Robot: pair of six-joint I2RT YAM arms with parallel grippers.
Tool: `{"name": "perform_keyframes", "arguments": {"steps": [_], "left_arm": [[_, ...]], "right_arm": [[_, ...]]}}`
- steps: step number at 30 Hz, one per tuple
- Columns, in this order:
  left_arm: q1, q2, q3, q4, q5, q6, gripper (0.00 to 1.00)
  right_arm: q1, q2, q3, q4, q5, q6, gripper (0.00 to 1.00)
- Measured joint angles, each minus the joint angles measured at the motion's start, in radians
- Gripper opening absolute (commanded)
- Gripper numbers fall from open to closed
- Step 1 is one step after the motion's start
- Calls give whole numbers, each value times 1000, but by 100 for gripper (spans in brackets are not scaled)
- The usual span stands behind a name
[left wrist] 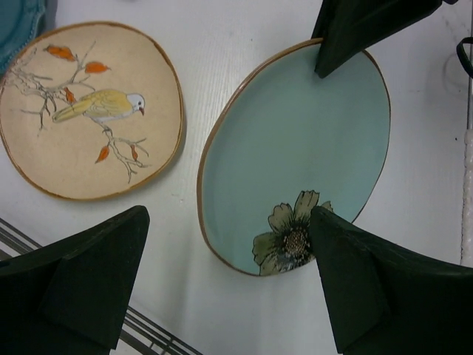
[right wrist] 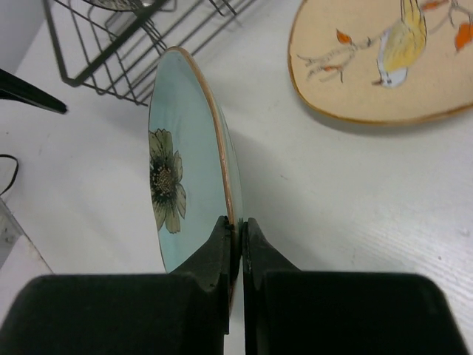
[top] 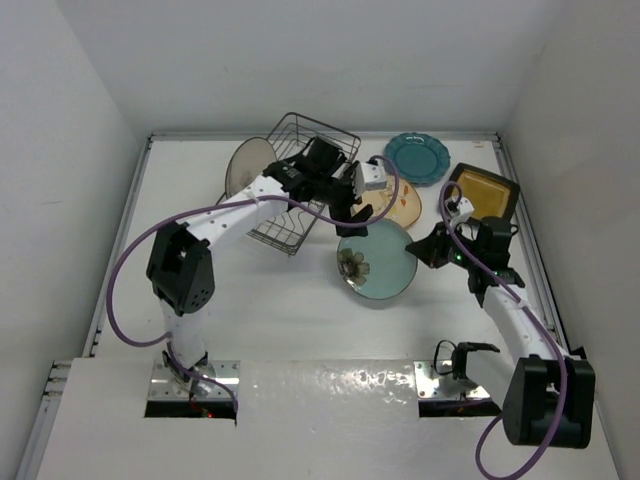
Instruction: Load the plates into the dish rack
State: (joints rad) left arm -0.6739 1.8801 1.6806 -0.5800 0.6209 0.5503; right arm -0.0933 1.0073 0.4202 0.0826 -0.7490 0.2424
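Right wrist view has my right hand [right wrist: 238, 222] pressed onto the near rim of the pale aqua plate [right wrist: 185, 163], pinching it so it is held nearly flat with its flowered face turned upward. The plate is near the middle of the worktop [right wrist: 355, 207]; I cannot tell whether its lower rim touches the surface. The dish rack [right wrist: 111, 44] lies beyond it, toward the far left corner, roughly in line with the plate's edge. My left hand [left wrist: 229, 222] hangs spread wide above this plate and the cream bird plate [left wrist: 89, 111], holding nothing. My left arm [top: 230, 215] is nearer the rack, so I judge a handover is likely.
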Motion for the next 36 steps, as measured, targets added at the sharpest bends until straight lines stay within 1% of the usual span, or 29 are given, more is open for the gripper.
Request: {"name": "perform_keyframes", "arguments": {"steps": [7,9,10,11,13,14,15,16,17,18,19,24,25,26,27,28,29,32,36], "left_arm": [[-13,37,14,4,28,44,87],[-18,66,14,3,22,49,86],[-21,82,14,4,15,50,84],[-24,97,14,4,7,47,76],[-28,120,14,7,-4,34,64],[-29,126,14,5,0,22,51],[-30,129,14,6,0,9,43],[-31,129,14,6,4,3,33],[-32,129,14,5,9,-10,10],[-31,127,16,0,10,-27,1],[-25,123,17,-23,20,-40,0],[-21,90,5,-31,14,-128,0],[-23,76,-6,-26,2,-148,0],[-24,63,-14,-25,-8,-169,0],[-26,48,-22,-26,-24,-190,0],[-28,34,-28,-28,-39,-205,0],[-31,21,-32,-26,-69,-222,0],[-39,-23,-34,-16,-164,-271,0],[-37,-115,-30,-17,-340,-319,0]], "right_arm": [[5,-9,34,40,-58,1,0],[5,-10,34,50,-74,5,0],[5,-10,34,56,-81,10,0],[5,-10,34,61,-88,13,0],[6,-11,34,71,-98,21,0],[6,-12,34,73,-99,23,0],[6,-12,34,79,-99,24,0],[6,-12,34,84,-97,26,0],[6,-12,34,90,-93,24,0],[3,-12,33,98,-90,19,0],[-3,-12,32,109,-86,5,0],[-2,-12,34,146,-92,-11,0],[-1,-12,35,145,-91,-11,8],[1,-12,39,140,-88,-11,37],[5,-11,43,135,-83,-9,51],[6,-11,52,121,-62,1,61],[10,-11,61,114,-37,11,76],[11,-16,82,93,46,32,85],[11,-42,84,60,200,56,86]]}}
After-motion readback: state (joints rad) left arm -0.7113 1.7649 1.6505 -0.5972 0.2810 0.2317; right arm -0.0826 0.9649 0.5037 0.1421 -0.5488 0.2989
